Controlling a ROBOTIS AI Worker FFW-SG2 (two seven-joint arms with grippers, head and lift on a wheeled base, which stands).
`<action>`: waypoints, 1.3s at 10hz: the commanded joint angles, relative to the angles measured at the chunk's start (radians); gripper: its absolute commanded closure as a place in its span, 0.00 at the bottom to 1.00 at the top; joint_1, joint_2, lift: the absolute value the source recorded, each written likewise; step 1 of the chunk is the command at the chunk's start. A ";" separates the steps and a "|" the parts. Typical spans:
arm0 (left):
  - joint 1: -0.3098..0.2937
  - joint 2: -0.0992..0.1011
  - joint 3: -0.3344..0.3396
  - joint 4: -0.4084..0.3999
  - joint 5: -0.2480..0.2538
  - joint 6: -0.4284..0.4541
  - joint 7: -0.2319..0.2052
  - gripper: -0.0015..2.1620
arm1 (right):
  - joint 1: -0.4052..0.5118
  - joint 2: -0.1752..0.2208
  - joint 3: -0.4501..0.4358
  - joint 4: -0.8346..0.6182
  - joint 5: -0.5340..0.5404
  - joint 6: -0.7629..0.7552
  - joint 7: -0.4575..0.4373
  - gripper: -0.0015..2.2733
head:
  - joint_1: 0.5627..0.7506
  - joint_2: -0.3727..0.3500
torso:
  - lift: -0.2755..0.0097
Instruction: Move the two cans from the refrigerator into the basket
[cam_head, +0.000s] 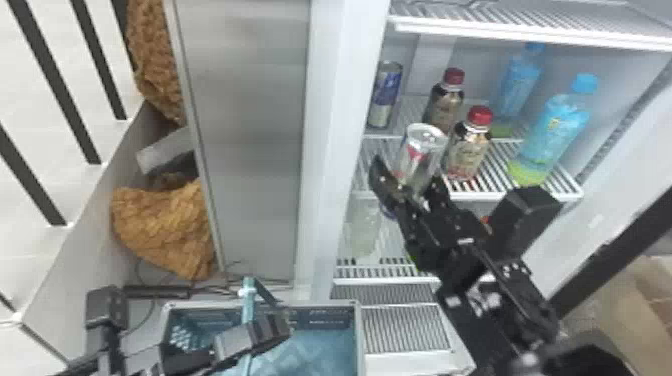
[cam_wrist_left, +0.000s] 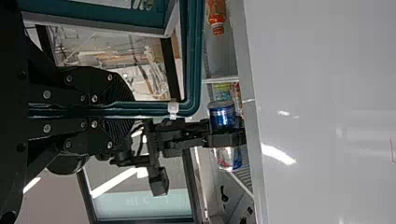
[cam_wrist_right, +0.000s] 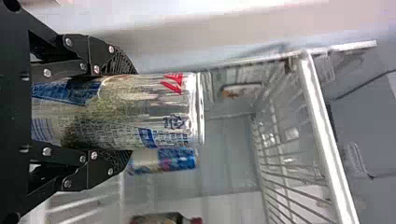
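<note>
Closest to the camera in the right wrist view is the right gripper, squeezing one can around its side. The can is at the fridge shelf. Now it should come out. Squeeze firmly but gently, because cans dent. Pull it toward the robot, away from the bottle beside it, then past the fridge wall and down low into the basket. The left gripper pinches the basket's handle; it should hold steady.

I count two cans, the other can standing farther back; two red-capped bottles; two blue-capped bottles; one basket.
</note>
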 joint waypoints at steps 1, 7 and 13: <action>0.002 -0.001 0.002 0.000 0.002 -0.002 0.000 0.55 | 0.064 -0.012 0.000 -0.071 -0.022 0.061 0.017 0.51 | 0.70 0.32 | 0.86; 0.005 -0.007 0.006 0.000 0.004 -0.002 0.000 0.55 | 0.133 -0.025 0.000 -0.090 -0.052 0.269 0.191 0.51 | 0.70 0.41 | 0.86; 0.005 -0.009 0.008 0.000 0.004 -0.005 0.000 0.55 | 0.165 -0.038 -0.018 -0.135 -0.054 0.453 0.399 0.51 | 0.70 0.50 | 0.86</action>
